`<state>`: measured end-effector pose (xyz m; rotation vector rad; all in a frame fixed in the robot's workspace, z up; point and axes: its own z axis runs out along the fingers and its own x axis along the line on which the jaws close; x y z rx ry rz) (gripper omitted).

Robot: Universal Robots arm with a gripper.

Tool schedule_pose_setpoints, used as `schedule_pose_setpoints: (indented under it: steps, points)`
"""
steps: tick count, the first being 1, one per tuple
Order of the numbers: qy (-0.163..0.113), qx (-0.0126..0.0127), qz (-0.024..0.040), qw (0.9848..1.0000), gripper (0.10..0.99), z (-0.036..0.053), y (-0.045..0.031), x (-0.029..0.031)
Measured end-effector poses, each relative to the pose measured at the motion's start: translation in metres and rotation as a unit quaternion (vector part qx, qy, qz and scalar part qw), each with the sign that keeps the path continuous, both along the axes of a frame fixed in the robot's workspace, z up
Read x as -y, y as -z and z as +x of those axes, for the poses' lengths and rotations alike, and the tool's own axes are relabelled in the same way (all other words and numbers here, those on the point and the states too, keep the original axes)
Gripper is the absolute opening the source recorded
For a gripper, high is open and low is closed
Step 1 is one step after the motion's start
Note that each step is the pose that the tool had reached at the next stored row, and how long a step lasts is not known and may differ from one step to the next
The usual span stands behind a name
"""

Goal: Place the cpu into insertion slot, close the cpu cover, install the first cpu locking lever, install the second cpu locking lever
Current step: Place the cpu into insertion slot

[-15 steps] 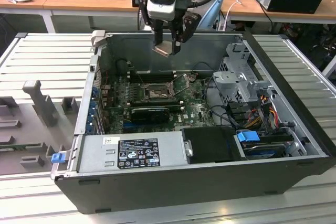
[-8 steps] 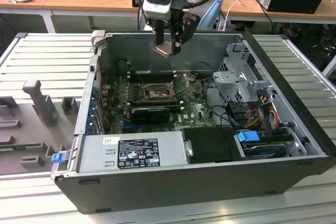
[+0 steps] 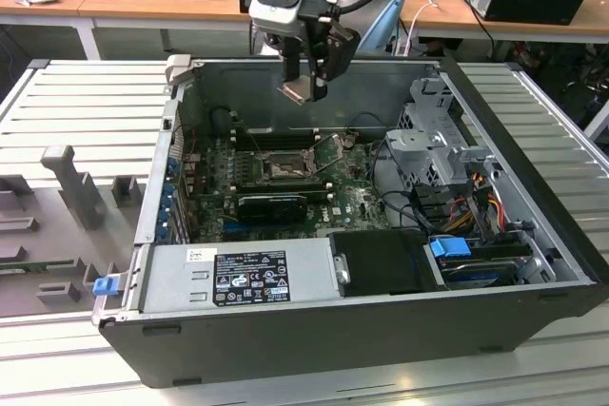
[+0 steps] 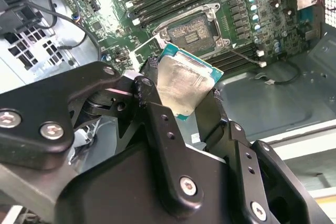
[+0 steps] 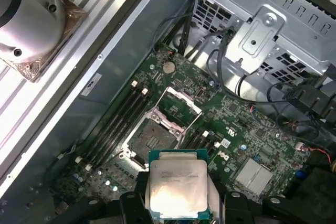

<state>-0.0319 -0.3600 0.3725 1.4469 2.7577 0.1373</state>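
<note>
My gripper (image 3: 303,90) hangs above the open computer case, shut on the cpu (image 3: 297,92), a pale silver square chip on a green edge. In the second wrist view the cpu (image 4: 184,85) (image 5: 176,184) sits tilted between the black fingers (image 4: 152,108). Below it on the green motherboard lies the insertion slot (image 3: 284,170) (image 4: 191,30) (image 5: 152,140), its brownish pin field bare. The cpu cover (image 5: 178,106), a thin metal frame, stands flipped open at the slot's right side. The chip is well above the slot, not touching it.
A long black card (image 3: 271,204) lies just in front of the slot, with memory sticks (image 5: 118,124) beside it. The power supply (image 3: 238,278), a metal drive cage (image 3: 438,154) and loose cables (image 3: 476,202) crowd the case. My arm's round base (image 5: 31,24) rests outside on the ribbed table.
</note>
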Motion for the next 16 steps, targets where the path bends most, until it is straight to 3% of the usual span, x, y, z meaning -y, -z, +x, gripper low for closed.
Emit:
schedule_pose_setpoints:
  steps: [10, 14, 16]
  points:
    - [0.061, 0.0, 0.0, 0.9981, 0.525, 0.0, 0.0009, 0.0]
    - [0.087, 0.0, 0.0, 0.9962, 0.525, 0.0, 0.0012, 0.0]
    - [0.105, 0.0, 0.0, 0.9945, 0.525, -0.0001, 0.0014, 0.0]
